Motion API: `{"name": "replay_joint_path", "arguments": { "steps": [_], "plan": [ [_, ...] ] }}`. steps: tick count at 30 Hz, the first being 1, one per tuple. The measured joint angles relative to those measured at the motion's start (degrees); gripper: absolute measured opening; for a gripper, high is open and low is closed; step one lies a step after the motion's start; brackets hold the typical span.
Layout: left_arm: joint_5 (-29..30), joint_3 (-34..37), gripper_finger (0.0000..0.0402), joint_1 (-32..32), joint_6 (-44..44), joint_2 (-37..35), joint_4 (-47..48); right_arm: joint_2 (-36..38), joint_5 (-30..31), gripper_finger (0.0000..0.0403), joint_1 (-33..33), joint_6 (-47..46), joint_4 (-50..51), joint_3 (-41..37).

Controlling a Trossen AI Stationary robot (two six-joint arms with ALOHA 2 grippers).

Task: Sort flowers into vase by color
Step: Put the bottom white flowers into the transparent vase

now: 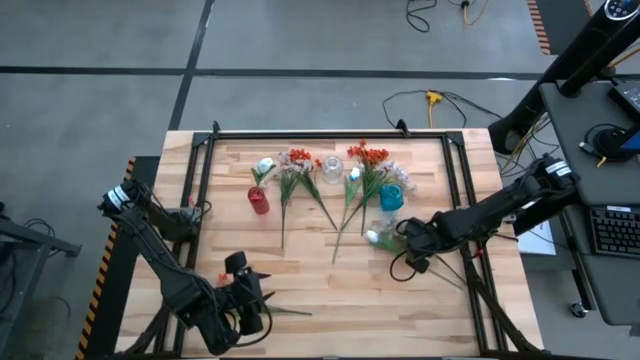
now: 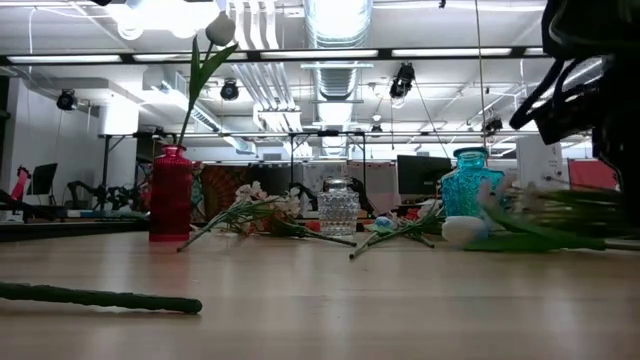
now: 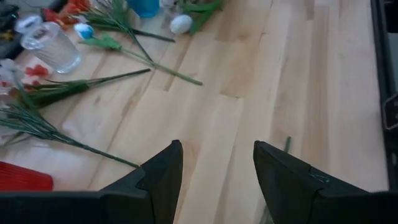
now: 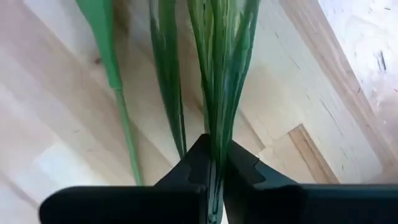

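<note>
A red vase (image 1: 258, 200) holds one white-bud flower (image 2: 220, 30). On the far half of the table stand a clear glass vase (image 1: 331, 168) and a blue vase (image 1: 390, 197), with orange-red flowers (image 1: 368, 155) and pale sprays (image 1: 298, 160) lying between them. In front of the blue vase lies another white-bud flower (image 1: 373, 237), and my right gripper (image 4: 214, 165) is shut on the green stems of a spray beside it. My left gripper (image 3: 214, 168) hangs open over the near left of the table, nothing between its fingers. A loose green stem (image 2: 100, 297) lies beside it. My right gripper pinches a spray's green stems between its two fingers. The fingers come from above, pointing down. The white-bud flower lies along the table, its white bud (image 2: 462, 230) toward the blue vase.
A black frame (image 1: 330, 133) runs around the table's edges. Cables (image 1: 430, 100) lie on the floor beyond the far edge. A desk with a keyboard (image 1: 612, 230) stands to the right. Bare wood spreads across the near middle of the table (image 1: 350, 300).
</note>
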State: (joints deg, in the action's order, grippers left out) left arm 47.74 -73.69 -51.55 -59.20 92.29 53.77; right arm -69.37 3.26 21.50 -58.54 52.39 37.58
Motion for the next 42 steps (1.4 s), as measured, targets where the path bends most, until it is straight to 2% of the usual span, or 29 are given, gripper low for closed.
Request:
{"name": "replay_joint_path", "arguments": {
  "steps": [10,14,24,27,31,38,42],
  "plan": [
    [0.2,0.0,0.018,0.0,0.0,-0.1,1.0,4.3,-0.3,0.0013,0.0,0.2,13.1,9.8],
    [-0.7,0.0,0.018,0.1,0.0,-0.1,0.9,6.3,0.2,0.0013,0.0,1.5,15.1,14.8],
    [-0.2,0.0,0.018,2.9,1.7,-0.1,4.1,8.3,15.5,0.0013,-0.1,11.7,10.0,28.3],
    [-0.1,0.0,0.018,3.7,1.7,-0.1,6.5,8.3,21.2,0.0013,-0.1,17.7,3.7,30.5],
    [-0.1,0.0,0.018,4.6,1.2,-0.4,10.2,8.3,25.2,0.0013,-1.2,30.6,-11.4,30.5],
    [0.9,0.0,0.018,5.6,-2.5,-0.6,19.4,8.3,24.6,0.0013,-8.0,52.6,-43.0,24.6],
    [1.0,0.0,0.018,5.6,-4.1,-0.6,23.9,8.3,20.5,0.0013,-14.7,59.0,-58.1,19.1]
  ]
}}
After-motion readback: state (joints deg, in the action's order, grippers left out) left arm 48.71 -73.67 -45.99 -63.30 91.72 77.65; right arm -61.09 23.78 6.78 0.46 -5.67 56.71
